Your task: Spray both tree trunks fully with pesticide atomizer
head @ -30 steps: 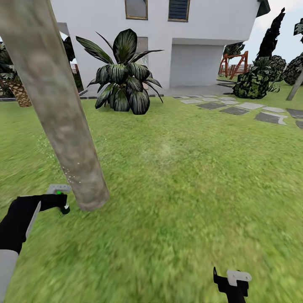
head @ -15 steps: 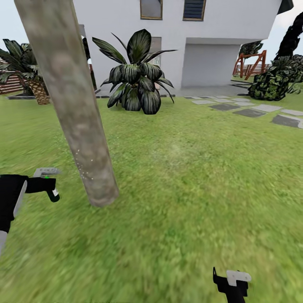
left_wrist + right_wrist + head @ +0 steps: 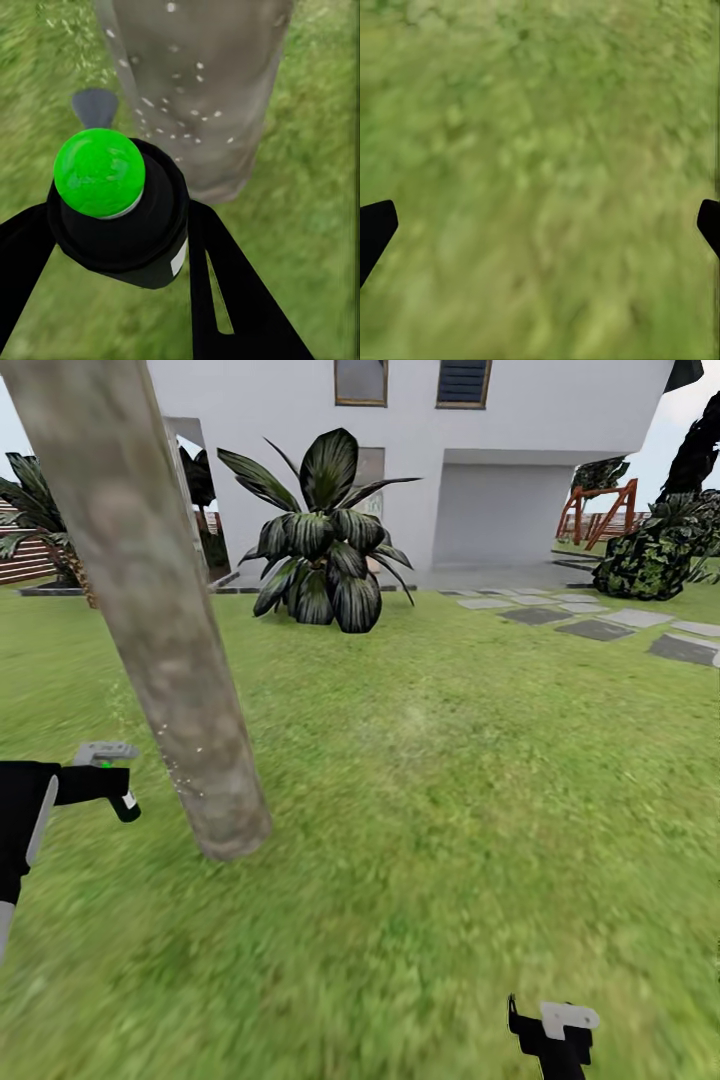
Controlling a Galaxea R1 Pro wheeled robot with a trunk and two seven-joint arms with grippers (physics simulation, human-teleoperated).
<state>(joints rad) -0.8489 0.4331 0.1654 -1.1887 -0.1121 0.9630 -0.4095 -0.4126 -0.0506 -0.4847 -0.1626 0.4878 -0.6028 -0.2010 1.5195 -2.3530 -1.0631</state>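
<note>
Left tool [image 3: 120, 247] pinching atomizer [image 3: 116, 210], aimed at tree trunk [image 3: 160, 620], droplets on bark. Right tool [image 3: 540, 225] spread over grass [image 3: 450, 780].

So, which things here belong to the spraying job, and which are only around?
Job: pesticide atomizer held in the left gripper; tree trunk, speckled with droplets.
Around: broad-leaf plant, white house, paving slabs, right gripper, open over grass.

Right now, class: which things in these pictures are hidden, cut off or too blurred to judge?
- Tree trunk: top cut off by the head view's edge.
- Atomizer: lower body hidden between the left end effector's fingers.
- Lawn in the right wrist view: blurred.
</note>
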